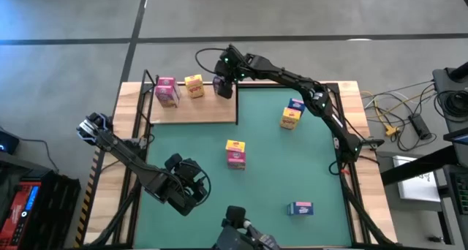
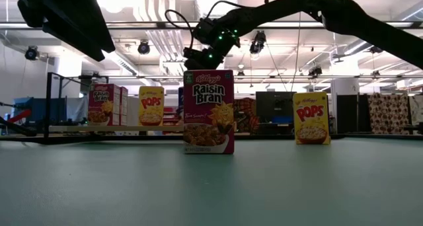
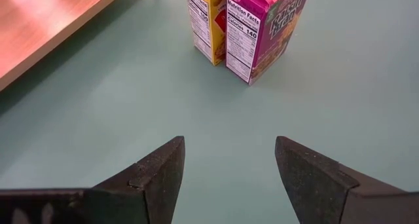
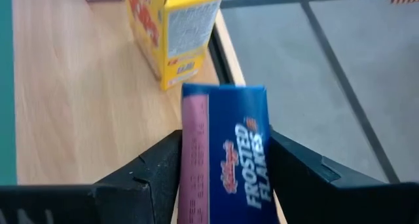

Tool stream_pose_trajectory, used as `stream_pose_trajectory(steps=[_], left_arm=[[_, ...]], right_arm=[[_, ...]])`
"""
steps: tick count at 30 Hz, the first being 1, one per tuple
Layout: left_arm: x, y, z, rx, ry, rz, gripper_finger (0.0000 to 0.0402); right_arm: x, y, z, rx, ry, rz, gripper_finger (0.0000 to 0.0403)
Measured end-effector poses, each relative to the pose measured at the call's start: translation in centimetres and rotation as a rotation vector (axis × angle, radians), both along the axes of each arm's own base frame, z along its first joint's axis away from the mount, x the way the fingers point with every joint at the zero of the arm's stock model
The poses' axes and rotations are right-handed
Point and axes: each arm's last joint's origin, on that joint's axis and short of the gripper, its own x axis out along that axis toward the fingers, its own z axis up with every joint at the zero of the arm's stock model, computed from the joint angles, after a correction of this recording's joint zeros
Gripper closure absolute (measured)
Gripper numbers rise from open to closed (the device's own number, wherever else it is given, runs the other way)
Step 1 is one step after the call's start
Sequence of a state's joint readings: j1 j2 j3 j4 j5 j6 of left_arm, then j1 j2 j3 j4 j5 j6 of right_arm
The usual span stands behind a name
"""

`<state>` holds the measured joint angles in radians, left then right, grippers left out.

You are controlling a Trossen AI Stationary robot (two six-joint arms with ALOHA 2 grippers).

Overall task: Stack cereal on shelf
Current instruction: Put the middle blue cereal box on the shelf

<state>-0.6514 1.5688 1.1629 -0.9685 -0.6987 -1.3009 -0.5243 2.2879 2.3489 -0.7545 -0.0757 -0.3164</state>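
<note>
The right wrist view shows the right gripper clasping a blue Frosted Flakes box above the shelf.

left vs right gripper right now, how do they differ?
Left gripper: jaws open and empty, over the green mat, near side of the table. Right gripper: a blue Frosted Flakes box between its jaws, over the wooden shelf at the far side, beside a yellow Pops box. Both point downward.
</note>
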Motion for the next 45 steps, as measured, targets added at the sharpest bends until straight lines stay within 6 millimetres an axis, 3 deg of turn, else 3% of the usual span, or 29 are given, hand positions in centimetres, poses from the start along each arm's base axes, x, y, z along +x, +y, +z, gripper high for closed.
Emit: stream_pose_trajectory(steps=[19, 25, 45], left_arm=[[0.00, 0.00, 0.00, -0.005, -0.005, 0.008, 0.0180], [0.00, 0.00, 0.00, -0.006, -0.007, 0.011, 0.0180], [0.01, 0.01, 0.00, -0.010, -0.010, 0.017, 0.0180]], right_arm=[[0.06, 0.01, 0.05, -0.079, 0.026, 0.095, 0.0209], [0.37, 0.16, 0.32, -0.031, -0.047, 0.159, 0.0209], [0.26, 0.07, 0.26, -0.024, -0.040, 0.147, 0.0209]])
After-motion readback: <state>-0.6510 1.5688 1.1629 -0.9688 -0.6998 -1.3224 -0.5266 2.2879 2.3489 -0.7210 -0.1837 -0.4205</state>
